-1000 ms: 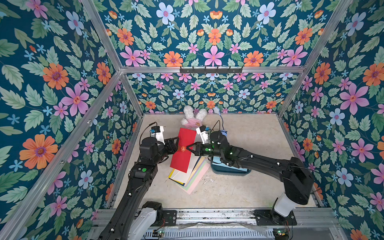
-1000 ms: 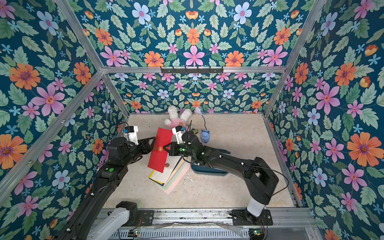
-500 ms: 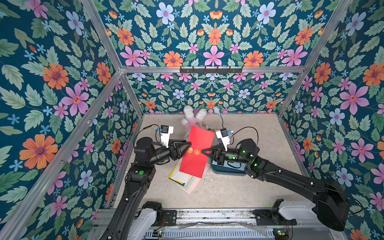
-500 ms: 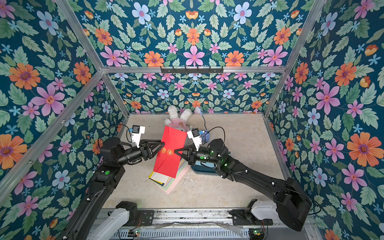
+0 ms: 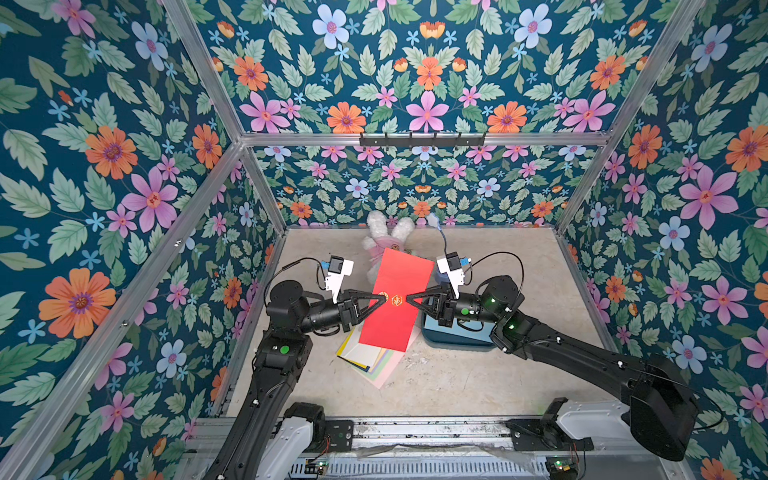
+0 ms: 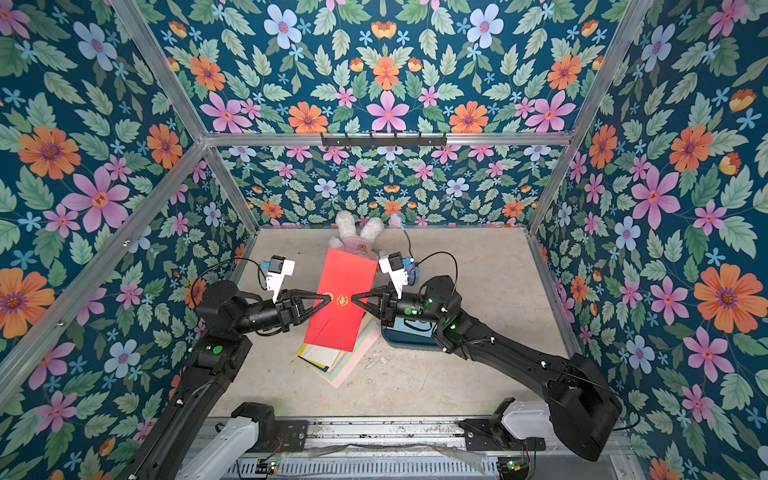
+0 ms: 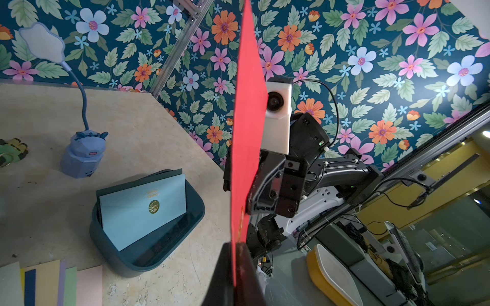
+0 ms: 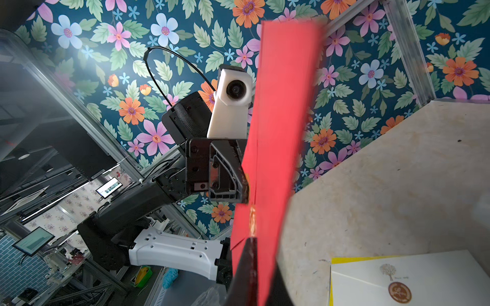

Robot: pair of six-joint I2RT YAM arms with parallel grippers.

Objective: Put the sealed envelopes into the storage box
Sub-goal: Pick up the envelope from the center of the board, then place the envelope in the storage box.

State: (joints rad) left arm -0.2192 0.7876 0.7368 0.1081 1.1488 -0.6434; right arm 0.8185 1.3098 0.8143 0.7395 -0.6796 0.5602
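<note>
A red envelope [image 5: 395, 316] [image 6: 340, 309] hangs tilted in the air above the pile of sealed envelopes [image 5: 370, 363] [image 6: 332, 359]. My left gripper [image 5: 384, 297] [image 7: 236, 245] is shut on its left edge, next to the gold seal. My right gripper [image 5: 409, 299] [image 8: 254, 239] is shut on the opposite edge. The left wrist view shows the red envelope [image 7: 246, 132] edge-on. The dark teal storage box [image 5: 453, 344] [image 7: 138, 265] sits just right of the pile, partly under my right wrist. A light blue envelope [image 7: 143, 209] leans inside it. A cream envelope [image 8: 411, 278] tops the pile.
A white plush bunny [image 5: 388, 237] lies at the back wall behind the red envelope. A small light-blue lamp toy [image 7: 82, 156] stands beyond the box. A green toy [image 7: 10, 153] lies at the far side. Floral walls close in on three sides.
The red envelope has shifted right and a little higher with my right gripper. My left gripper, open half a second ago, has shut on the envelope's left edge.
</note>
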